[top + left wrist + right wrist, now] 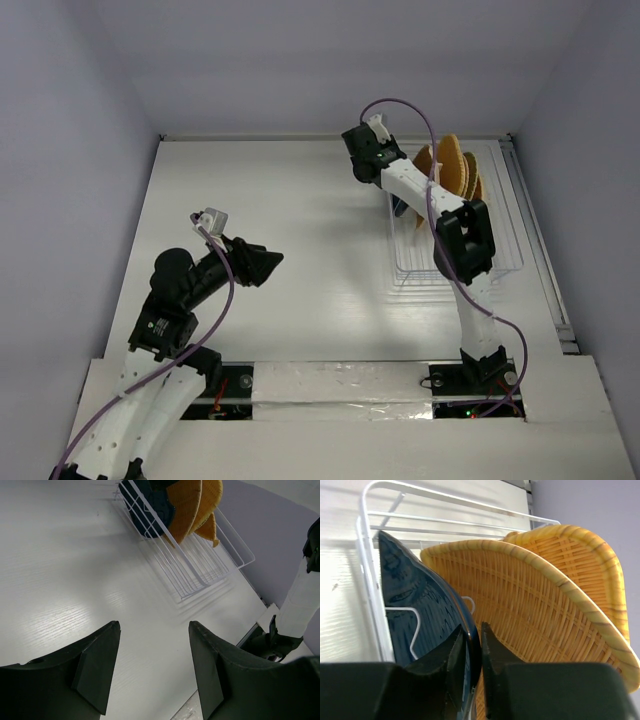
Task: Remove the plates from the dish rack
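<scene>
The white wire dish rack stands at the table's right, and in it several orange-tan woven plates stand on edge. A dark blue plate stands at the left end of the row, next to a woven plate. My right gripper reaches down into the rack, its jaws closed on the blue plate's rim, one finger on each face. My left gripper hovers open over bare table left of the rack, with nothing between its fingers.
A second woven plate leans behind the first. The rack's wire end rises just left of the blue plate. A metal rail runs along the table's right edge, and a taped strip along the front.
</scene>
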### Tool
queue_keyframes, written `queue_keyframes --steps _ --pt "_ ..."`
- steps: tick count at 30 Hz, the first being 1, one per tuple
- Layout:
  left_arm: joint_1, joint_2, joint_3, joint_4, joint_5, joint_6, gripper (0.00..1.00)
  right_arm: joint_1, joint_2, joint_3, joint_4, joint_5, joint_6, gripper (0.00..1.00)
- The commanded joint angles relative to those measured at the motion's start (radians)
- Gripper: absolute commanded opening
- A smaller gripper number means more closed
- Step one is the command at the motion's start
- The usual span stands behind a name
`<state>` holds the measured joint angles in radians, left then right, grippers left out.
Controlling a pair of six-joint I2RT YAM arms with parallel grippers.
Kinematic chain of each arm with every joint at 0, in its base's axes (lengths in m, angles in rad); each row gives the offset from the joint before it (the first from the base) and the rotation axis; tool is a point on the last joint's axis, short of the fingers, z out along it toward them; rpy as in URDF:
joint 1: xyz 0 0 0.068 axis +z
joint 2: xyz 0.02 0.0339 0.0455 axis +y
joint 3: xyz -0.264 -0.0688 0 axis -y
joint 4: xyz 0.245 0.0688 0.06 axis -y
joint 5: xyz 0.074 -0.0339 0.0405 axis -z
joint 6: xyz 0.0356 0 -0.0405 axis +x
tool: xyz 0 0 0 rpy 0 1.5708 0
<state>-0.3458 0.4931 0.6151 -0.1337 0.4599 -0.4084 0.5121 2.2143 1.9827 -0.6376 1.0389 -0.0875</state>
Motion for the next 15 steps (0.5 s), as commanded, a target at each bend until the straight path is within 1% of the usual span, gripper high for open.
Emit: queue_keyframes --steps 1,3,4,6,7,10,15 --pt "-0.004 -0.011 0.017 0.023 -0.001 0.011 0.54 -0.009 -0.016 0.036 0.039 0.029 -0.024 0.16" --pt "-0.004 -0.014 0.017 0.023 -0.001 0.013 0.54 -0.009 -0.037 0.027 0.061 0.038 -0.043 0.12" --pt "-0.004 -0.013 0.017 0.023 -0.003 0.011 0.54 -0.009 -0.045 0.021 0.076 0.041 -0.064 0.07" --pt "-0.004 -0.011 0.015 0.025 -0.003 0.013 0.54 -0.009 -0.067 -0.010 0.110 0.056 -0.098 0.03" --pt "-0.004 -0.013 0.017 0.025 -0.003 0.011 0.54 0.000 -0.093 -0.025 0.154 0.058 -0.138 0.00" --pt "-0.004 -0.011 0.015 0.026 -0.003 0.011 0.54 0.009 -0.139 -0.080 0.228 0.072 -0.196 0.00" --pt "-0.004 -0.008 0.014 0.028 -0.003 0.010 0.54 0.028 -0.171 -0.120 0.288 0.111 -0.235 0.00"
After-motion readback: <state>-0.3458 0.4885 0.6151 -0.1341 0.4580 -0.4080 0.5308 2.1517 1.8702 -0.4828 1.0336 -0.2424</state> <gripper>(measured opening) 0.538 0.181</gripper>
